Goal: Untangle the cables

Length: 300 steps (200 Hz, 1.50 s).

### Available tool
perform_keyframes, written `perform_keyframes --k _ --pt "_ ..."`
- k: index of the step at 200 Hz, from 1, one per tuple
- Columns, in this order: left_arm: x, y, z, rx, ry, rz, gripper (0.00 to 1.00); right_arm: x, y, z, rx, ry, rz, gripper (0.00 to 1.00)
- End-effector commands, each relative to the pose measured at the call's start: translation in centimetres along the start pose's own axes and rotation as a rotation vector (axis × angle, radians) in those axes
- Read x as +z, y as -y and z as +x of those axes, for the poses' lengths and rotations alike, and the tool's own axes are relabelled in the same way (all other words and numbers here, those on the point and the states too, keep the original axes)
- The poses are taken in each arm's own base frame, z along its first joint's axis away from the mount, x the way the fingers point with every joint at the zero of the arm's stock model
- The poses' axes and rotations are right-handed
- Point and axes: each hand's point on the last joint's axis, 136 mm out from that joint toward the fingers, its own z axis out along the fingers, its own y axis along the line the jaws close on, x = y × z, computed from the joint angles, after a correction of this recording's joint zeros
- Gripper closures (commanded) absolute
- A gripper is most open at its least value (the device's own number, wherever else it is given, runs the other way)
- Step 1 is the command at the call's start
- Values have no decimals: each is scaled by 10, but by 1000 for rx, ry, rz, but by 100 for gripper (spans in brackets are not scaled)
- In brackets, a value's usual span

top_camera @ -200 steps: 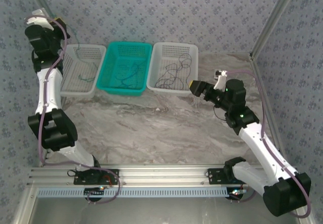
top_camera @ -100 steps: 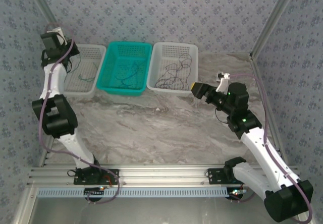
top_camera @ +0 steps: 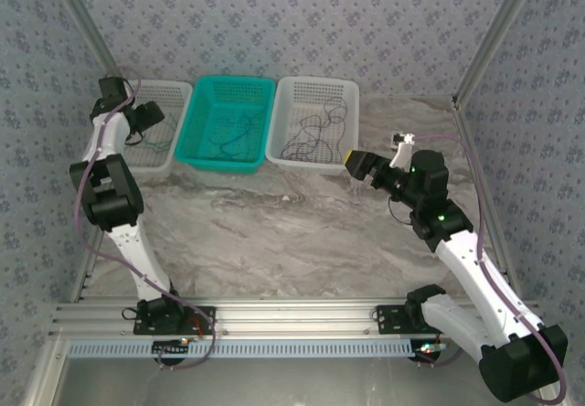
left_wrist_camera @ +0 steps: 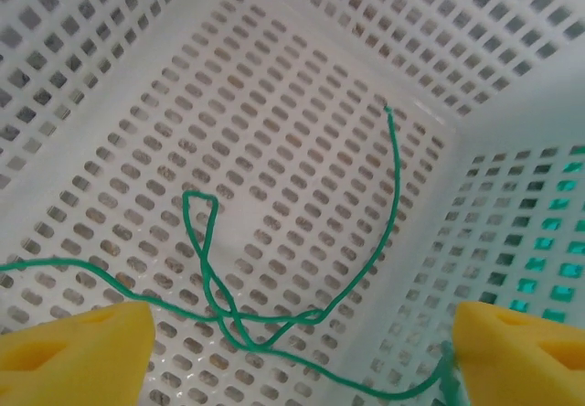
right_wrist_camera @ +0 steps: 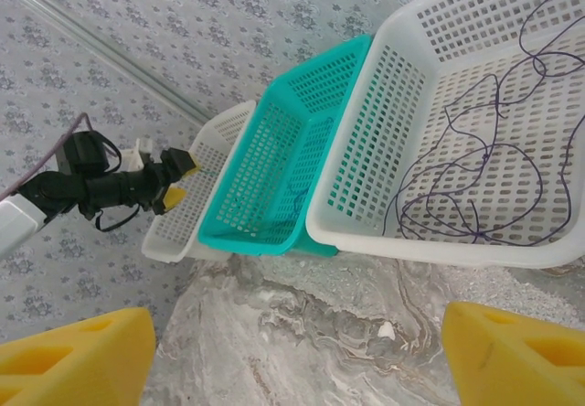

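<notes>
Hand at left (left_wrist_camera: 303, 333) tipped down over green cable (left_wrist_camera: 226, 313), spread, right hand (right_wrist_camera: 297, 342) spread

Marble-patterned table (top_camera: 274, 232) enclosed by grey floral-patterned walls (top_camera: 302, 22).

Green cable (left_wrist_camera: 398, 182) cut off at left and bottom edges; wires (top_camera: 233, 136) in teal basket (top_camera: 219, 165) indistinct overhead.
</notes>
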Motion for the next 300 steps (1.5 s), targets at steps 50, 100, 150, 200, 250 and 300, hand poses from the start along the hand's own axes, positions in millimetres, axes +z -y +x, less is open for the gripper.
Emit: perform_keyframes --k 50,100,150,200,250,300 --pt "-137 28 -82 -124 311 75 1 -3 -4 -9 -20 24 11 16" --pt "-143 7 -109 -122 300 1 5 0 -2 -8 -23 12 15 16" --pt "-125 38 -94 -155 161 206 3 -1 4 -6 -19 11 39 16" --pt "-202 94 -43 -64 367 439 1 -18 72 -19 -142 62 429 15" --pt "-267 166 89 417 500 627 1 -41 128 -43 -289 143 717 6" --pt "-256 170 209 625 451 642 1 -58 202 -48 -373 199 980 6"
